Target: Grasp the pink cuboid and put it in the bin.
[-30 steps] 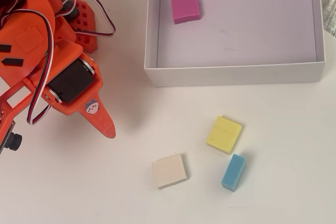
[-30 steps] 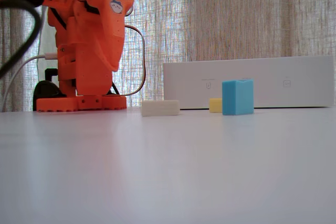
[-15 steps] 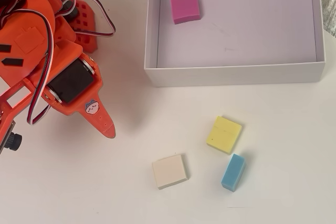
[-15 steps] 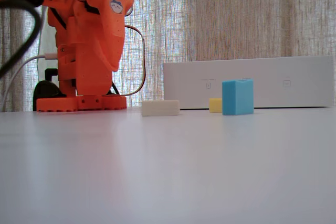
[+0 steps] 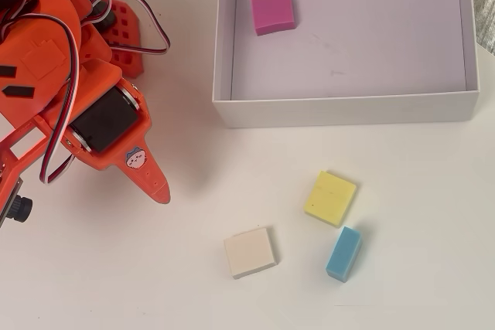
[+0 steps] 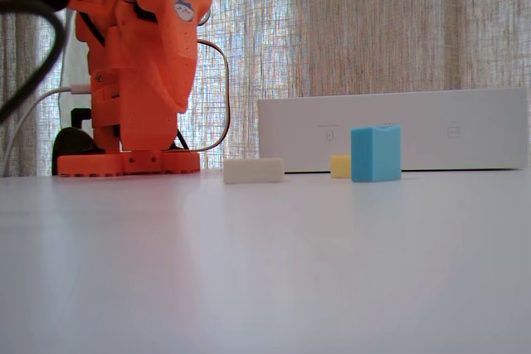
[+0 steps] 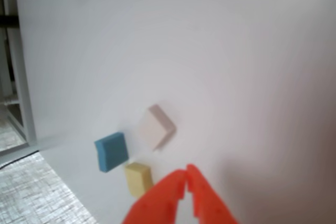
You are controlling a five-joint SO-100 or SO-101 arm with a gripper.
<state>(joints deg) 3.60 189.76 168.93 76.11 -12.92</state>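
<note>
pink cuboid (image 5: 273, 12) in bin's (image 5: 340, 108) corner, near walls.

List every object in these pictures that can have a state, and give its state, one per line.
pink cuboid: lying flat inside the bin, near a corner, released.
bin: open-topped, holding only the pink cuboid.
gripper: fingers together, empty.
yellow block: flat on the table, outside the bin.
cream block: flat on the table.
blue block: standing on a narrow side.

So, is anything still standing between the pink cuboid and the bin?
No. The pink cuboid already lies on the floor of the bin, near one corner. The gripper is shut and empty, away over the table.
</note>
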